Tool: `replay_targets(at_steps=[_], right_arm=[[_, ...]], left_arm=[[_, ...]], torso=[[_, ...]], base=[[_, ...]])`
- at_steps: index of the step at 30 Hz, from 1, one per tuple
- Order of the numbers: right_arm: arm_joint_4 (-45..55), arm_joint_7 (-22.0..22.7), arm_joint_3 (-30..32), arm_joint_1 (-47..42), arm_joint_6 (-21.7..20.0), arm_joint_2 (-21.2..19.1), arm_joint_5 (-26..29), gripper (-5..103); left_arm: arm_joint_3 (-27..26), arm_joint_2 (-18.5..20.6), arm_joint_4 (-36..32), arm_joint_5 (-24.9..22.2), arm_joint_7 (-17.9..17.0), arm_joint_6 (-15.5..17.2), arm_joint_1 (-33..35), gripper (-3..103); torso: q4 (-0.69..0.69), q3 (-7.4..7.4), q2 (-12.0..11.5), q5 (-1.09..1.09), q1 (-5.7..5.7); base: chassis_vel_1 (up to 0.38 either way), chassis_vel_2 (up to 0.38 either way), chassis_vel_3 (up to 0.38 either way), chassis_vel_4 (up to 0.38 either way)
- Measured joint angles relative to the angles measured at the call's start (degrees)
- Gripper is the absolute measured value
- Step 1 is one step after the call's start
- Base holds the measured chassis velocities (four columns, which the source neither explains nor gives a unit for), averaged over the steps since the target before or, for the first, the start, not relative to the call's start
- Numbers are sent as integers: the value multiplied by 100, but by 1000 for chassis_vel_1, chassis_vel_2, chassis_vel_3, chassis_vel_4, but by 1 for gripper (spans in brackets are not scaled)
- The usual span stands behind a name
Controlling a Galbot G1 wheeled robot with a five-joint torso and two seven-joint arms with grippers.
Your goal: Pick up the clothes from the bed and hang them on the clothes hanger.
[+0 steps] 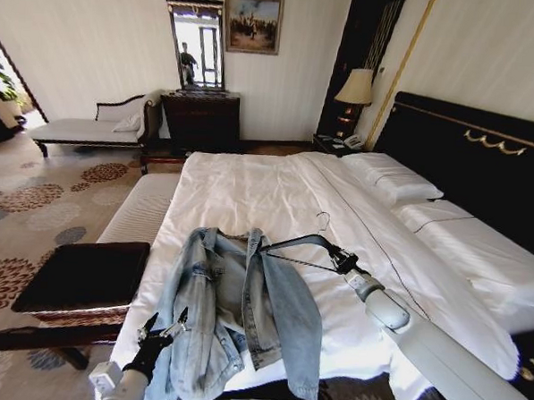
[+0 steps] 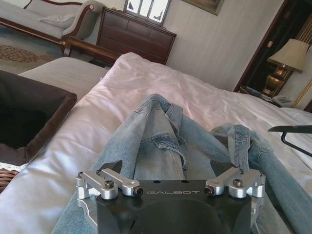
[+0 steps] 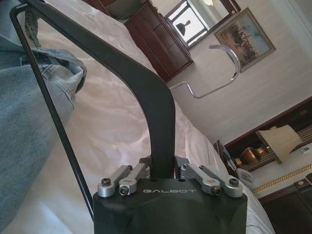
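threading the hanger into the jacket

the jacket (image 1: pixel 239 311) lies spread near the foot of the bed (image 1: pixel 249 195). the right claw (image 1: pixel 343 260) pinches one arm of the hanger (image 1: pixel 296 246), whose far tip reaches the collar. the left claw (image 1: pixel 160 331) is spread at the jacket's near edge. it is best to lift the collar first, then slide the tip under the shoulder slowly.
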Motion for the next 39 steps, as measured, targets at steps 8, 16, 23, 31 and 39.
replay_targets(at_steps=[8, 16, 23, 31, 39], right_arm=[[129, 10, 60, -102, -21, 108, 22, 21], [128, 10, 73, -179, -21, 237, 7, 21], [-4, 3, -309, 246, -52, 270, 101, 21], [-110, -1, -805, 645, -126, 310, 228, 21], [-160, 0, -732, 585, -142, 305, 261, 21]], left_arm=[[23, 270, -36, -292, -309, 520, -606, 100], [131, 1027, 344, -1424, -1203, 1101, -2213, 100], [312, 1446, 1113, -2763, -1417, 1326, -3382, 100], [923, 1391, 2361, -3050, -1439, 1337, -4715, 99], [1610, 1183, 3641, -3029, -1236, 1271, -5762, 98]], torso=[[-3, 2, -1, 9, 1], [-2, 1, -1, 4, 1], [-5, 2, -1, 4, 2], [-4, 2, -1, 4, 2], [-3, 2, -2, 7, 2]], base=[[-32, -23, 13, 13], [-7, 0, 3, 1], [0, 0, 0, 0], [0, 0, 0, 0], [0, 0, 0, 0]])
